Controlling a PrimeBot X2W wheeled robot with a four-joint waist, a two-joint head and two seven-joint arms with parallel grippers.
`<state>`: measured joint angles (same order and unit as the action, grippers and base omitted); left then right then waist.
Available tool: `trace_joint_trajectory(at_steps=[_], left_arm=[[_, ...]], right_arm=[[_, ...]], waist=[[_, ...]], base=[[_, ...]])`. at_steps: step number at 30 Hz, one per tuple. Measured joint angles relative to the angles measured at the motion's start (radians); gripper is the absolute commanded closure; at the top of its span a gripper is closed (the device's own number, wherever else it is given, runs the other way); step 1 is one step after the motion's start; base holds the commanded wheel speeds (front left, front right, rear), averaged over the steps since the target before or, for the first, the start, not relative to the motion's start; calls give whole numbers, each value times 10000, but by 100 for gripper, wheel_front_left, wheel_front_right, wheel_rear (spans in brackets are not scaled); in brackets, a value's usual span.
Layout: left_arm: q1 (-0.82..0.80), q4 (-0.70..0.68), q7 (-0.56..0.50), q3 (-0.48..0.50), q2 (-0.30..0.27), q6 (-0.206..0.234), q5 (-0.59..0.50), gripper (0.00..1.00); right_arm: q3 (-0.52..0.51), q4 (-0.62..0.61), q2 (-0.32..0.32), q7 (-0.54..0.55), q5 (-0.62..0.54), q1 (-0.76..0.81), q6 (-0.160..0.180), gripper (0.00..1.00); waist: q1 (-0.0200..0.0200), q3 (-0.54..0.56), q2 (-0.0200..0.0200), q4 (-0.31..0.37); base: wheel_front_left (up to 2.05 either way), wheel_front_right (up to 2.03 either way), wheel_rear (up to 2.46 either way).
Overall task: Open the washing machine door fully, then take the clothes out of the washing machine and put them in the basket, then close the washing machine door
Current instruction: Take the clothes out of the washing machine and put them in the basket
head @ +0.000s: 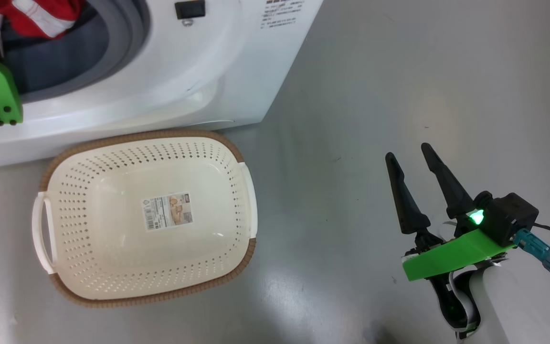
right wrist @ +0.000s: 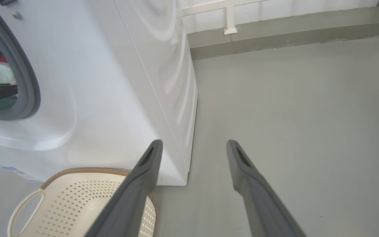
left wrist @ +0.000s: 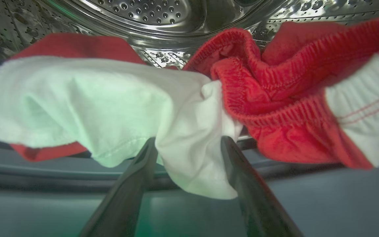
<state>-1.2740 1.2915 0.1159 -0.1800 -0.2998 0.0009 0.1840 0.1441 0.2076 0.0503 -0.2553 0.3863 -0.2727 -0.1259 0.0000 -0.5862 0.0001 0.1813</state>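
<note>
Clothes (head: pixel 31 14) cropped at top edge

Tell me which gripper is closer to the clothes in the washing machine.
Left. The left gripper is at the drum mouth, open, a white fold of the clothes hanging between its fingers. The right gripper hangs open above the floor, right of the basket.

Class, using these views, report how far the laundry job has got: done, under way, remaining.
Done: the washing machine stands open. Under way: the open left tool straddles a white fold of the clothes in the drum. Remaining: the basket is empty; closing comes last.
</note>
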Motion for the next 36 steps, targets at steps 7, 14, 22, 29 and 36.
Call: trace_joint_trajectory(at_steps=[7,14,22,29,36], left_arm=[[-3,52,196,-44,-6,-12,29,100],[30,65,1085,-21,207,-115,303,100],[1061,-1386,1338,328,389,-203,665,100],[3064,-3833,1363,876,610,-201,713,100],[4697,-5919,1365,1505,1034,-293,537,100]], right_arm=[[-13,0,2,0,0,-10,0,0],[-119,38,2,0,-2,-26,0,0],[-234,207,2,0,-8,-18,0,0],[-322,272,4,0,-84,138,0,0],[-476,374,4,0,-113,545,0,0]], waist=[[0,7,0,6],[0,246,0,-154],[0,773,0,-403],[0,1383,0,-617],[0,1957,0,-872]], base=[[0,0,0],[0,0,0],[0,0,0],[0,0,0],[0,0,0]])
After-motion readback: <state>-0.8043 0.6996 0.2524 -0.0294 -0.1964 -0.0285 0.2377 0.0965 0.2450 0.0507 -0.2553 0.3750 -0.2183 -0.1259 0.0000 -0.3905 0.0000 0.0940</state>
